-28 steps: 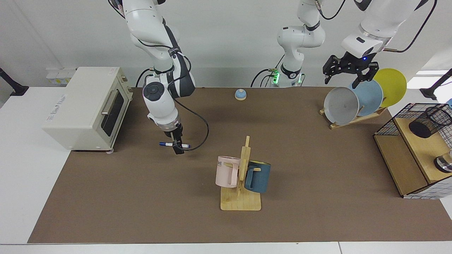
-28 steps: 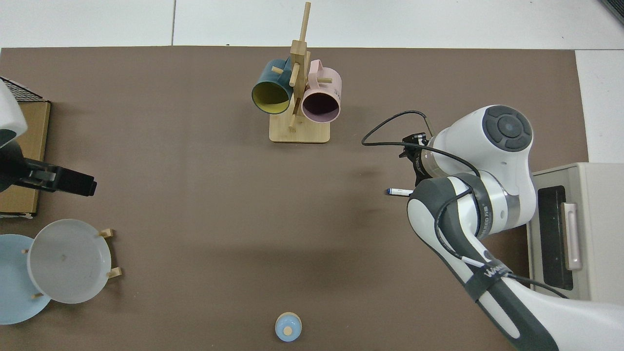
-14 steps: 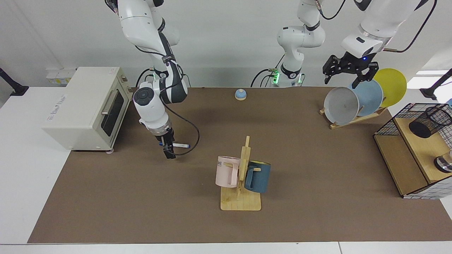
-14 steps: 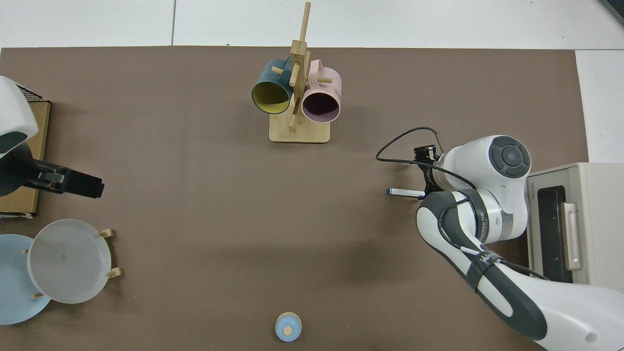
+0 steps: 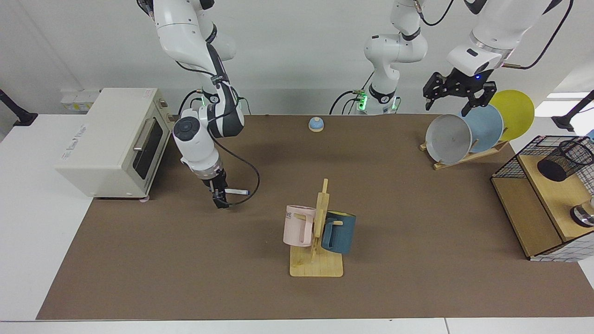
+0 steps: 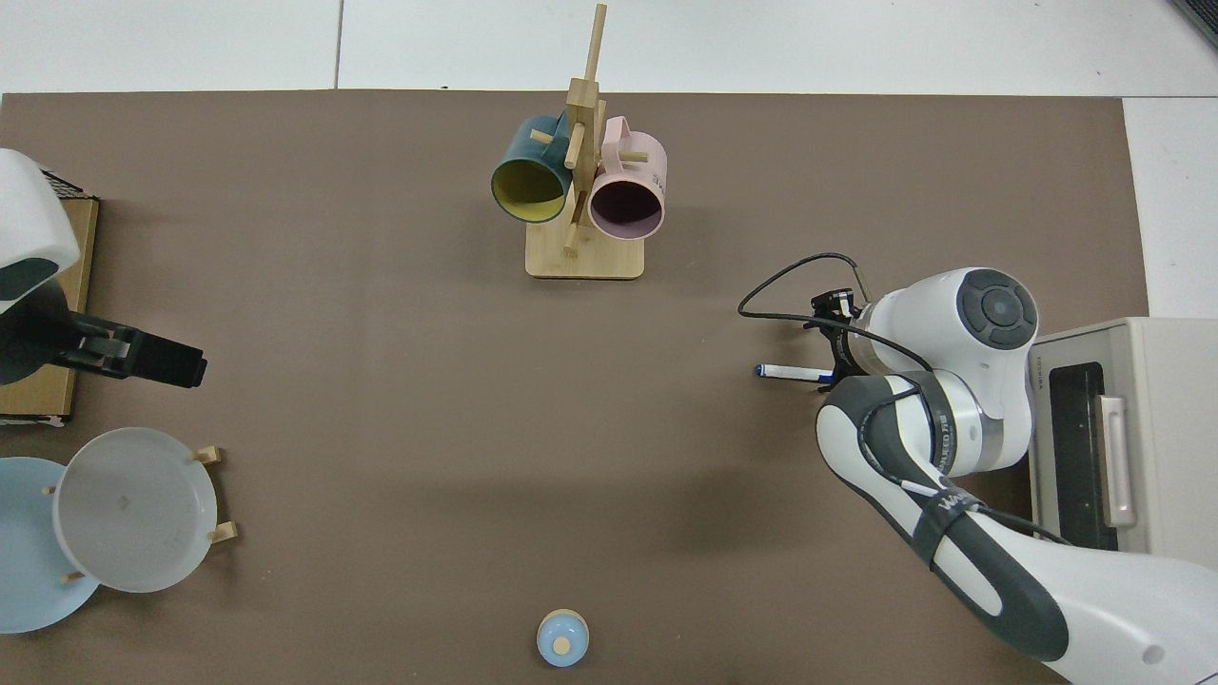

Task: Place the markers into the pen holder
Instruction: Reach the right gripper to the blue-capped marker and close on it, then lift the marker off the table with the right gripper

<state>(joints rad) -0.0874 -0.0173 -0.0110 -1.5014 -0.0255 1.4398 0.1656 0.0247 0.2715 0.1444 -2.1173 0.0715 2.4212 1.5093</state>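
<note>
**Marker not yet gripped, holder still far off**

Right gripper (image 5: 220, 197), left of centre in the facing view, was at the marker, not yet clenched on it, low over the table. Left gripper (image 5: 457, 95) waited spread at upper right, above the plates. We saw the pen holder (image 5: 564, 160) at far right, empty.

From above, we saw the marker (image 6: 788, 372) right of centre. Gripping, carrying and dropping remained.
</note>
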